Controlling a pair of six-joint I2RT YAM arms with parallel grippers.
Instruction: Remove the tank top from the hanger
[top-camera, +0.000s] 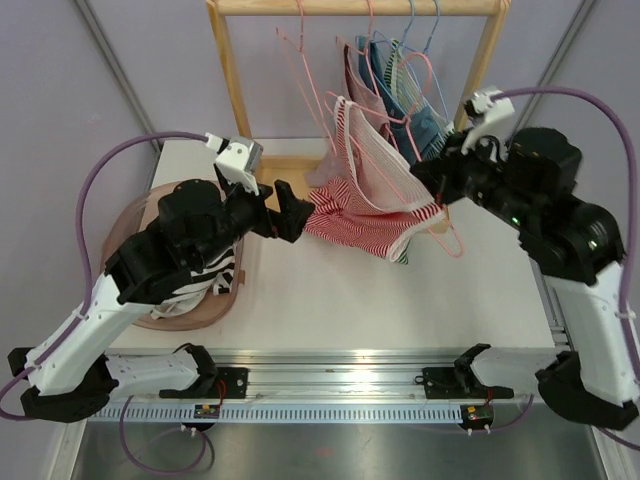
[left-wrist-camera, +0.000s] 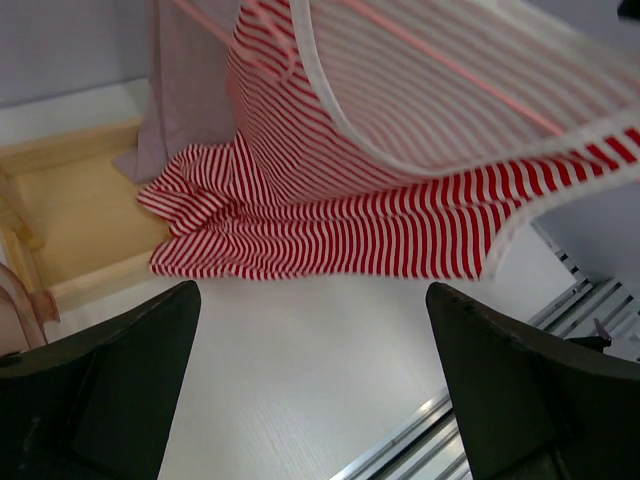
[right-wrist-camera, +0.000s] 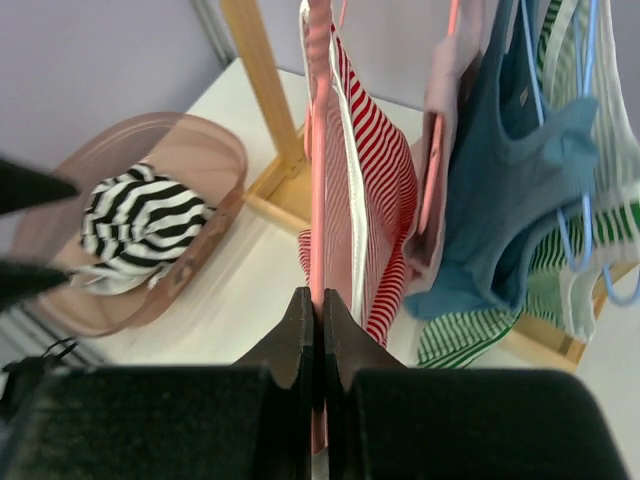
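Note:
A red-and-white striped tank top (top-camera: 365, 205) hangs on a pink hanger (top-camera: 440, 235), its lower part hanging free above the table. My right gripper (top-camera: 432, 172) is shut on the pink hanger (right-wrist-camera: 318, 200) and holds it tilted out from the rack; the tank top (right-wrist-camera: 385, 180) drapes down from the hanger. My left gripper (top-camera: 285, 210) is open and empty, just left of the tank top's hem. In the left wrist view the striped cloth (left-wrist-camera: 400, 200) lies beyond my open fingers (left-wrist-camera: 120, 390), apart from them.
A wooden rack (top-camera: 230, 70) stands at the back with more hangers, a blue top (right-wrist-camera: 510, 180) and a green-striped top (right-wrist-camera: 480, 335). A brown basket (top-camera: 195, 310) at the left holds a black-and-white striped garment (right-wrist-camera: 140, 225). The rail (top-camera: 340, 385) runs along the near edge.

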